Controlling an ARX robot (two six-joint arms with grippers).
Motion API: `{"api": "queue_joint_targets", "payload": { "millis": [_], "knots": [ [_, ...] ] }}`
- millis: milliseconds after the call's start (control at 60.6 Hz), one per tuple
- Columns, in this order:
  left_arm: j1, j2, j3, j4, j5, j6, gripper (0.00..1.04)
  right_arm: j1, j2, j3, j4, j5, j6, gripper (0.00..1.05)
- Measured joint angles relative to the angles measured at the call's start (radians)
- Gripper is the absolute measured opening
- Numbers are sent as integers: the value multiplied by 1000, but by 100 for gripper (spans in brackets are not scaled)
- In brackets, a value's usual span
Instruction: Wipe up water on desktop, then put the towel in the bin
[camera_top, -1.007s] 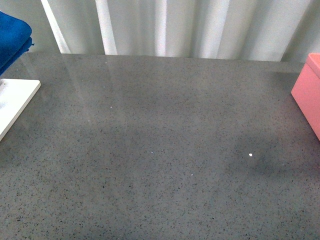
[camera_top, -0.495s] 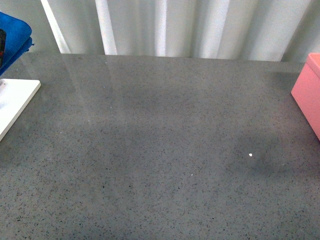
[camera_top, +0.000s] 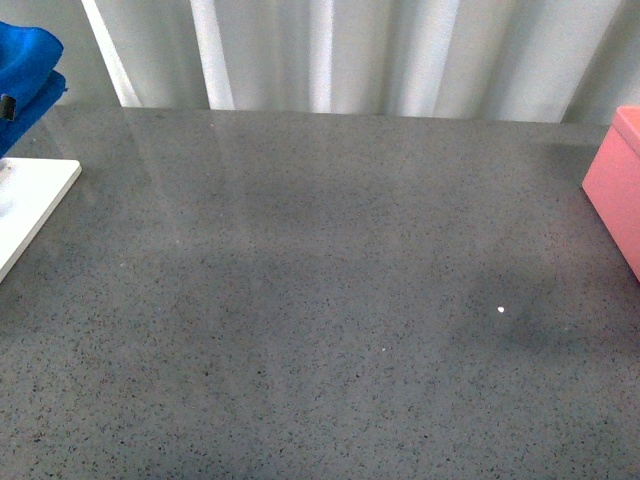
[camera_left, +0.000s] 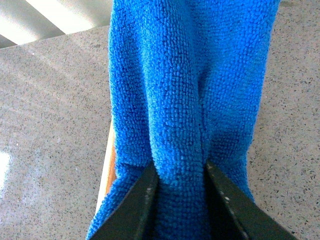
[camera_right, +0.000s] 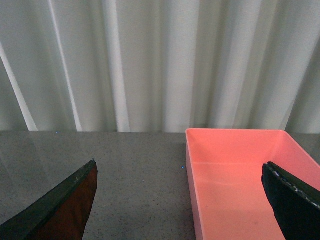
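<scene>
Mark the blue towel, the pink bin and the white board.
Bright blue fuzzy microfibre towel (camera_left: 190, 90), left wrist view, middle of the pinched fold.
Salmon-pink rectangular bin (camera_right: 235, 185), right wrist view, bare inner floor.
Flat white board (camera_top: 30, 200), front view, top face.

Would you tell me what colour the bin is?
Salmon pink, plain; the bin shows best in the right wrist view.

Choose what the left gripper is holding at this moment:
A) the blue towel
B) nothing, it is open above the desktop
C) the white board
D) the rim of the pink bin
A: in the left wrist view the left gripper is closed on a fold of the blue towel, and the cloth bunches up between its two dark jaws.
</scene>
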Motion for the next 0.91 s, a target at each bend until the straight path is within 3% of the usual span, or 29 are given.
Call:
{"api": "queue_joint_targets", "payload": {
  "millis": [116,182,380,611,726,908],
  "knots": [
    [-6,-18,-8,-19,25,-5,9,0,0,0,0,0,0,98],
    [-11,-47,-13,-47,61,-24,5,0,0,0,0,0,0,98],
    [-57,-227,-38,-93,246,-143,5,0,0,0,0,0,0,98],
    [-248,-514,-120,-104,503,-401,5,0,0,0,0,0,0,98],
    [-345,-574,-166,-68,557,-505,5,0,0,0,0,0,0,98],
    [-471,-583,-192,12,539,-603,5,0,0,0,0,0,0,98]
  ]
}}
